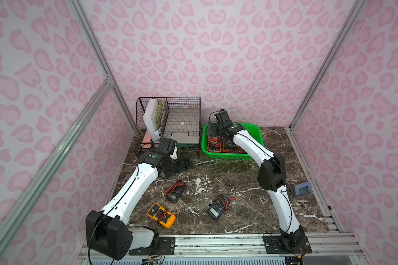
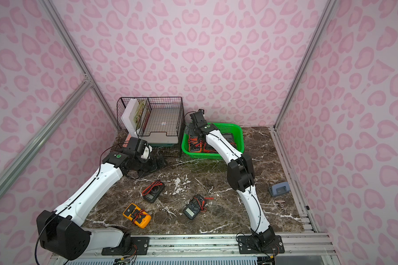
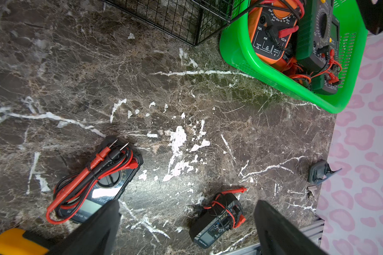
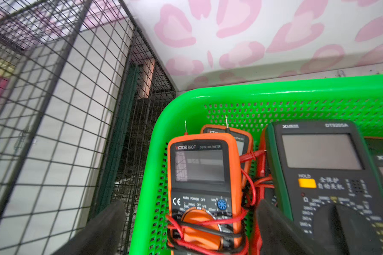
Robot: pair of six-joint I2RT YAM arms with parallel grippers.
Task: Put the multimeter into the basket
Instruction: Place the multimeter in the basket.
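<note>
The bright green basket (image 1: 253, 125) (image 4: 274, 92) stands at the back right. It holds an orange multimeter (image 4: 199, 172) (image 1: 214, 144) wrapped in red and black leads and a dark green one (image 4: 318, 167). My right gripper (image 4: 189, 229) (image 1: 211, 134) hangs open over the basket's left end. One jaw is outside the wall and the other is between the two meters. On the table lie a black multimeter (image 1: 175, 192) (image 3: 102, 183), a smaller dark one (image 1: 217, 208) (image 3: 217, 218) and a yellow one (image 1: 161, 215). My left gripper (image 3: 186, 205) (image 1: 185, 164) is open and empty near the organiser's front.
A black wire-mesh organiser (image 1: 170, 119) with a laptop and books stands left of the basket, close to its wall. A blue-grey hole punch (image 1: 300, 188) and a metal clip (image 1: 301, 203) lie by the right edge. Patterned walls close three sides.
</note>
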